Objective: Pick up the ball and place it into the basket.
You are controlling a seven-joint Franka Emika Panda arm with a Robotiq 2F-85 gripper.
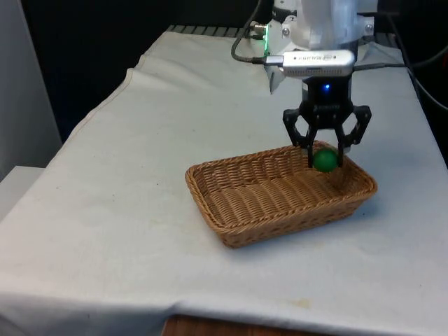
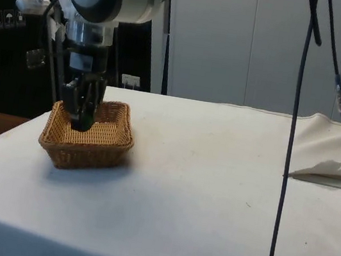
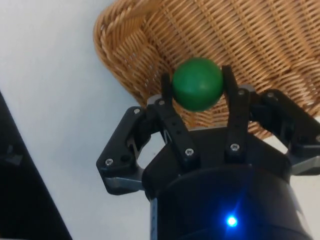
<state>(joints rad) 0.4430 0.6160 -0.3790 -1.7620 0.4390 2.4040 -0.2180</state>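
Green ball [image 1: 325,160], right of centre in the front view, held between the two black fingers of the gripper [image 1: 325,162], which close on it from either side. In the wrist view the ball [image 3: 197,83] sits between the fingertips [image 3: 165,85], one pad against each flank, with woven wicker directly behind it. The ball hangs just inside the far right corner of the basket [image 1: 231,231] as the front view frames it, level with or slightly above the rim; whether it touches the weave cannot be told. In the side view, at the left of the frame, the gripper [image 2: 81,120] reaches down into the basket [image 2: 88,154] near its far wall, and the ball is mostly hidden behind the fingers.

The basket is a shallow rectangular wicker tray with rounded corners, lying askew to the table edges. Its interior is open to the front view's left of the ball, so most of the floor is free. The rim stands close on the ball's far side and on its side towards the front view's right.

The white cloth [image 1: 105,231] surrounds the basket on all sides, with broad free cloth towards the lower left of the front view and a narrower strip towards the right edge. In the side view, a wide open stretch of cloth [image 2: 225,195] fills the centre and right.
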